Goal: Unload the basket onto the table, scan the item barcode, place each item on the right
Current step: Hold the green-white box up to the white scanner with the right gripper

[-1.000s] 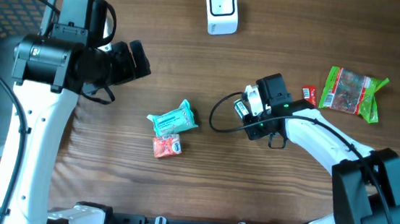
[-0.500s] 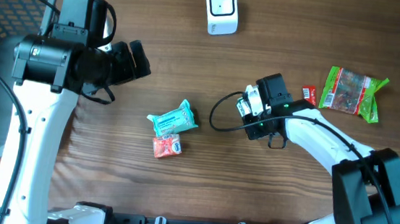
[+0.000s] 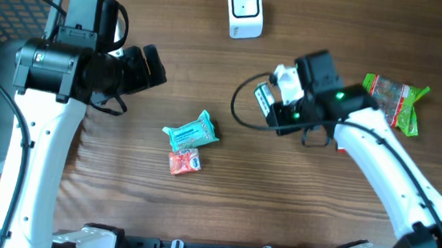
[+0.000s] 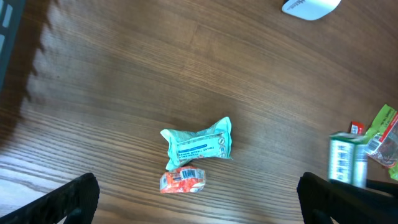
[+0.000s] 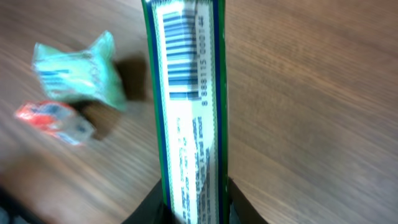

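Observation:
My right gripper [image 5: 193,208] is shut on a narrow green-and-white box [image 5: 189,106], held off the table with its barcode [image 5: 182,56] facing the wrist camera. From overhead the box [image 3: 263,103] and right gripper [image 3: 275,109] hang right of centre, below and to the right of the white scanner [image 3: 244,10] at the far edge. The left wrist view also catches the box [image 4: 345,163] at its right side and the scanner [image 4: 309,6] at the top. My left gripper [image 4: 202,205] is open and holds nothing, high above the table's left half.
A teal packet [image 3: 191,130] and a small orange packet [image 3: 185,162] lie together mid-table. A green snack bag [image 3: 392,99] lies at the far right, with a small red item [image 4: 356,127] beside it. A grey basket [image 3: 6,9] stands at the left edge.
The right gripper tightened on the box, then lifted it and carried it up and slightly toward the far edge, turning the arm. The left arm has not moved.

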`<control>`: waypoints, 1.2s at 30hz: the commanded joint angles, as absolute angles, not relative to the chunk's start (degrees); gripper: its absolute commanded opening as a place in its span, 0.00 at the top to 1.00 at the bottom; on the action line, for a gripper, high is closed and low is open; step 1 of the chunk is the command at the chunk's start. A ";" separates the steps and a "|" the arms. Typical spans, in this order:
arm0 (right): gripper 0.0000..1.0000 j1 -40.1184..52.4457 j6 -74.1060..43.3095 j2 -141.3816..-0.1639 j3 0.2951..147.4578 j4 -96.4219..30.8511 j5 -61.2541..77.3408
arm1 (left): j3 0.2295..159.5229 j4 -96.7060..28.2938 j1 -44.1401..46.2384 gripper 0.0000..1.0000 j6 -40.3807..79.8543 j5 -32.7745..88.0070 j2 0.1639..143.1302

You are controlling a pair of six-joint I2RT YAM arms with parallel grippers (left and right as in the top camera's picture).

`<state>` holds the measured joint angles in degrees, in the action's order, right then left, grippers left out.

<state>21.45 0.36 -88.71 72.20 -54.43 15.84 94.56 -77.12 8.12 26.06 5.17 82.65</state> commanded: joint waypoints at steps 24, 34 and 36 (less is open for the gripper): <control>0.82 20.93 2.83 -125.86 137.64 -90.59 19.57 | 94.89 -77.14 7.75 0.00 26.11 4.62 82.67; 0.81 20.80 1.04 -126.54 118.37 -84.58 9.30 | 94.89 -77.14 7.75 0.00 26.11 4.60 82.67; 0.81 20.21 -2.00 -126.54 113.84 -80.64 6.04 | 94.89 -77.14 7.75 0.00 26.11 4.60 82.67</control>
<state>21.12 1.37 -125.71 119.22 -84.14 11.42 94.56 -77.12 8.12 26.06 5.15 82.65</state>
